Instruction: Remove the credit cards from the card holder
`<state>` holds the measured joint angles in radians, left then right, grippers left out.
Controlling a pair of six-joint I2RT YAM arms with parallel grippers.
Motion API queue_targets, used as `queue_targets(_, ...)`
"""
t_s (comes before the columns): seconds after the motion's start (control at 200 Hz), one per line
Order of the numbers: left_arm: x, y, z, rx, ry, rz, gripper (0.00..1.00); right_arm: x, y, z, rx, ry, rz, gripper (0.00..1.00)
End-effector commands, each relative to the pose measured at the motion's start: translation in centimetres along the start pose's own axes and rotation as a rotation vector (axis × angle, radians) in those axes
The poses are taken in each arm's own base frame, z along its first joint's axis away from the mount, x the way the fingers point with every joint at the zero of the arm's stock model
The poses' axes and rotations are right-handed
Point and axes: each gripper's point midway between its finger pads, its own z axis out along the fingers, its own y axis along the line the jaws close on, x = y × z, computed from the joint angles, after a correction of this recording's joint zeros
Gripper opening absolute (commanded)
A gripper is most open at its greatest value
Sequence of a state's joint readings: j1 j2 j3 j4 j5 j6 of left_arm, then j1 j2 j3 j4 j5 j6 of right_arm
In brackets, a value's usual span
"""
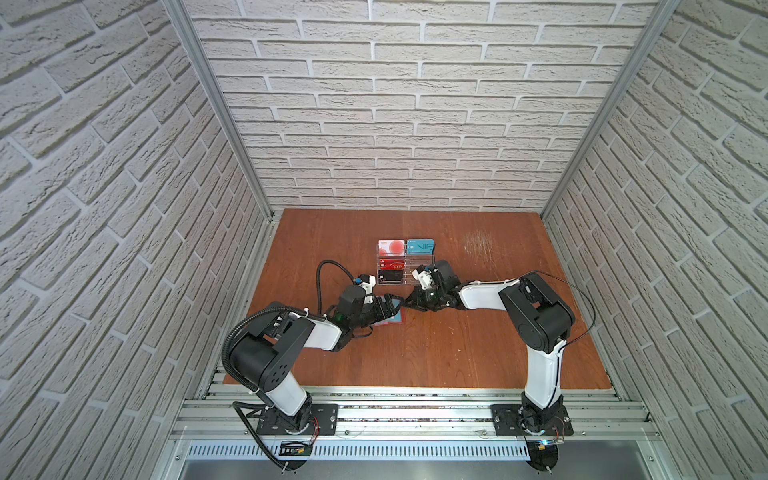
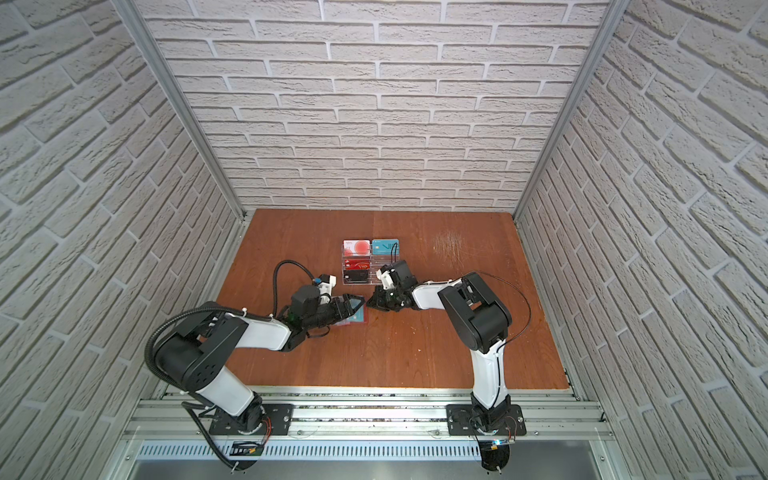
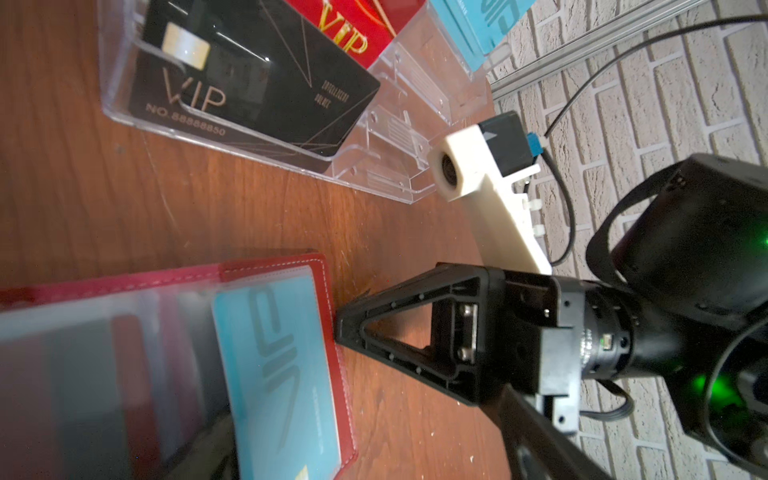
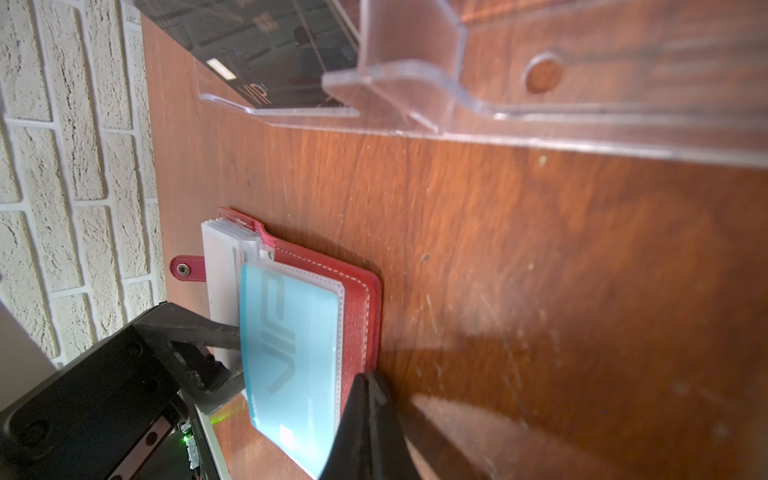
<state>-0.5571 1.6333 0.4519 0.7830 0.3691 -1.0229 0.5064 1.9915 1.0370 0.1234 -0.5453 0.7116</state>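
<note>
My right gripper (image 4: pixel 365 399) is pressing its 2 fingers together into a single point, and that point is touching the edge of the card holder (image 4: pixel 361 307) just beside the teal card (image 4: pixel 291 353). I cannot tell whether anything thin is nipped between the tips. My right arm is rising from its base at the near edge, bending sharply at the elbow and reaching leftward toward the middle of the table (image 1: pixel 457 332), with the wrist tipping the gripper (image 1: pixel 407 305) down to the wood.

My left gripper (image 1: pixel 388 309) is standing spread wide over the card holder (image 1: pixel 395 322), and 1 of its fingers (image 4: pixel 199 340) is bearing on the clear sleeve pages. My left arm is folding at the elbow and stretching rightward, so both grippers are meeting near the middle in both top views.

The card holder is lying open and flat on the table, just in front of the clear acrylic stand (image 1: pixel 405 266). The teal card is sitting in the top sleeve, bowing upward, with 1 end poking out. The red snap tab (image 4: pixel 185 269) is sticking out on the far side from my right gripper.
</note>
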Motion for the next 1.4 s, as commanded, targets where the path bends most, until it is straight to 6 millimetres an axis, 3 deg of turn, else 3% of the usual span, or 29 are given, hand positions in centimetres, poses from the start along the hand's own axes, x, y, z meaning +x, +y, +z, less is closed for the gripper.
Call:
queue_targets(0.0,-0.7,-0.7,0.6,0.035,-0.019,0.008,0.92,3.2,-3.6,1.3,0.104,0.091,0.077,0.06)
queue_targets(0.665,1.9,-0.7,2.6,0.051,0.051,-0.028,0.91,3.3,-3.8,1.5,0.106,0.094,0.082,0.06)
queue_targets(1.055,1.3,-0.1,1.0,0.043,0.04,-0.038,0.91,3.2,-4.6,1.4,0.137,0.093,0.105,0.06)
queue_targets(1.395,0.8,-1.0,0.3,0.09,0.043,-0.045,0.9,3.2,-5.3,1.3,0.153,0.09,0.121,0.06)
